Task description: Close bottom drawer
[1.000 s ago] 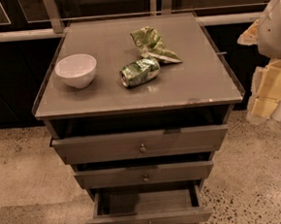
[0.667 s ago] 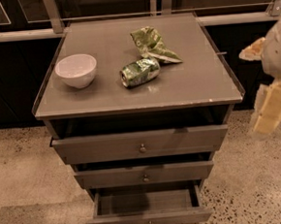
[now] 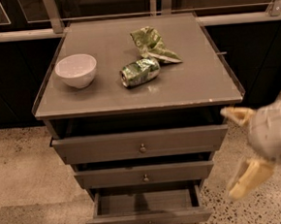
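Gripper (image 3: 244,147): seen at the right edge, fingers spread wide, nothing held
Bottom drawer (image 3: 149,219): pulled out, left of and slightly below the gripper, not touched
Bowl (image 3: 76,70), can (image 3: 140,72): set on cabinet top (image 3: 196,80), up-left of the gripper

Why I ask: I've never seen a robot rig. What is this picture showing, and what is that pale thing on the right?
There is one picture, from a camera looking down at the front of a cabinet. Where the camera sits is not known. The pale thing is the robot arm's tool, a two-finger clamp. It hangs right of the cabinet, open, holding nothing. On the cabinet's top lie a white bowl, a crushed green can and a crumpled green wrapper. Only one of the three drawers stands open. The bottom drawer, which the robot should close, sticks out.
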You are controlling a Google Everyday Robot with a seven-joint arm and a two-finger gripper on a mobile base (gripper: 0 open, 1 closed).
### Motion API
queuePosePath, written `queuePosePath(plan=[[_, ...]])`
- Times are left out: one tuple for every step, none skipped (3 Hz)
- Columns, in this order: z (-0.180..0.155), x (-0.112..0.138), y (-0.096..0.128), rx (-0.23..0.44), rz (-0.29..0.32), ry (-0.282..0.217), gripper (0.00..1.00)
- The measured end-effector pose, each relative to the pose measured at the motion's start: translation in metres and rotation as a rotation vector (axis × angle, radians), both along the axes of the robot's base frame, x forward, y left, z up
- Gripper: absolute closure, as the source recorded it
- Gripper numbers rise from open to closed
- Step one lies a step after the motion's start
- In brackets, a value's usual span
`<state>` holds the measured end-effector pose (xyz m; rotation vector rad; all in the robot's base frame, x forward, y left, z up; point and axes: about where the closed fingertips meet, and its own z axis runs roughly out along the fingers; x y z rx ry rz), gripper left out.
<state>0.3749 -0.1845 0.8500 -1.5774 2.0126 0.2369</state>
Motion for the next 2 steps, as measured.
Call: queuePosePath(plan=[[-0.093,-0.015,0.018,0.177,-0.042,0.060,0.00],[-0.169,-0.029,0.024,0.242,-0.088,0.149,0.00]])
